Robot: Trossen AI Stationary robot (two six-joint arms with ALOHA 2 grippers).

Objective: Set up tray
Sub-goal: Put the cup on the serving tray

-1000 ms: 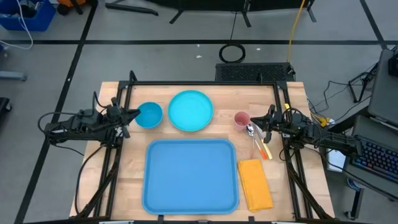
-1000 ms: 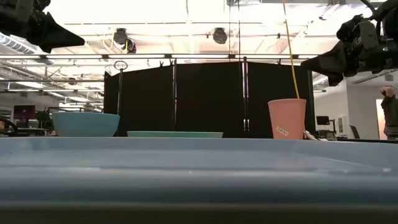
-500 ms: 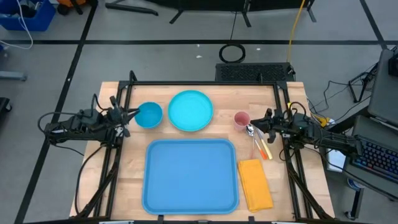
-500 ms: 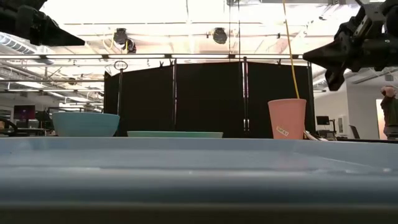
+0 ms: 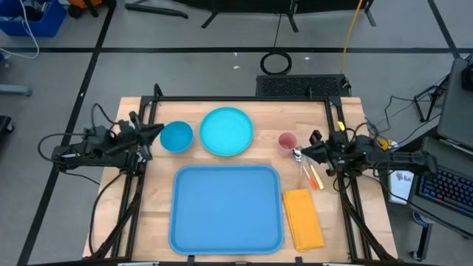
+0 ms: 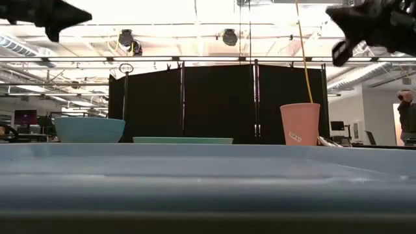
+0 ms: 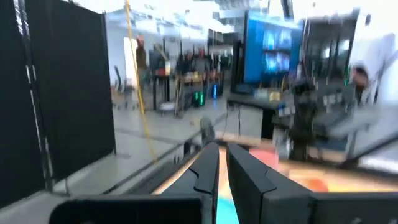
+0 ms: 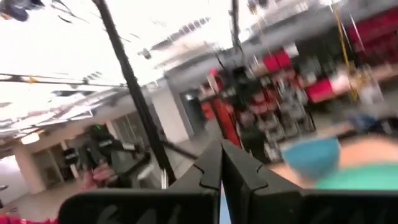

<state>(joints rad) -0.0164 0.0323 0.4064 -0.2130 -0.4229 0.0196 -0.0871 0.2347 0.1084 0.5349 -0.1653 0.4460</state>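
Right gripper (image 5: 301,151): I see my fingers pressed together, nothing between them, raised above the table at its right edge.
Just below the right gripper: a metal spoon (image 5: 297,154) and two thin sticks, orange and yellow (image 5: 313,177), lie on the wood.
Beside the right gripper, toward table centre: a small pink plastic cup (image 5: 287,141), upright, apart from my fingertips.
Left gripper (image 5: 157,128): at the left edge, raised; in the left wrist view a narrow slit shows between my fingers (image 7: 202,173), nothing visibly held.
Just ahead of the left gripper: a small round blue bowl (image 5: 177,137), not touched.
Past the bowl: a round cyan plate (image 5: 226,131), flat on the wood.
Tray: the large flat blue plastic tray (image 5: 226,209) lies between both arms on the near half of the wooden table (image 5: 347,122), nothing on it.
Beside the tray, under the right arm's side: a folded yellow cloth (image 5: 303,218).
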